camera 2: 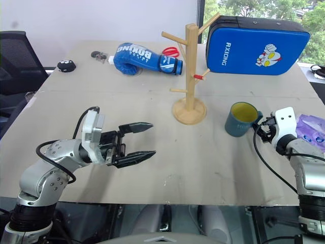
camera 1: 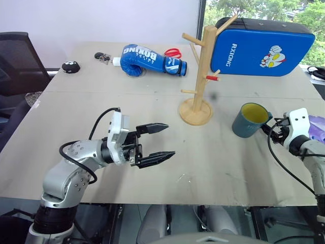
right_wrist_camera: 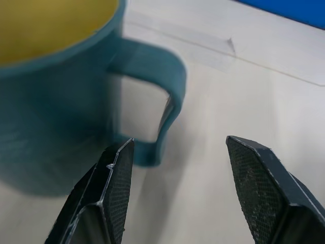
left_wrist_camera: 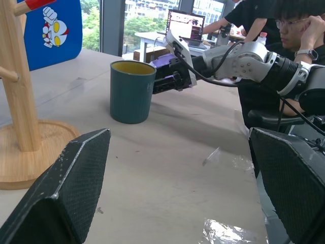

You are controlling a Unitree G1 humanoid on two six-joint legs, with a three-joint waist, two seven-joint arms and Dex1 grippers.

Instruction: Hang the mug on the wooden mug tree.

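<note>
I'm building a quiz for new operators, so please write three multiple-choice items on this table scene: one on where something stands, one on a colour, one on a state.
1. Where does the mug stand?
A. On the table, upright, toward the robot's right of the mug tree
B. Hanging on a peg
C. Beside the boxing glove

2. What colour is the inside of the mug?
A. White
B. Yellow
C. Red

3. How is the right gripper?
A. Shut on the mug's rim
B. Lifting the mug
C. Open, its fingers on either side of the handle, not closed on it

Key: 1 A, the mug sits on the tabletop away from the tree's base. 2 B, the yellow lining shows at the rim. 3 C, the wrist view shows a gap at both fingers.
</note>
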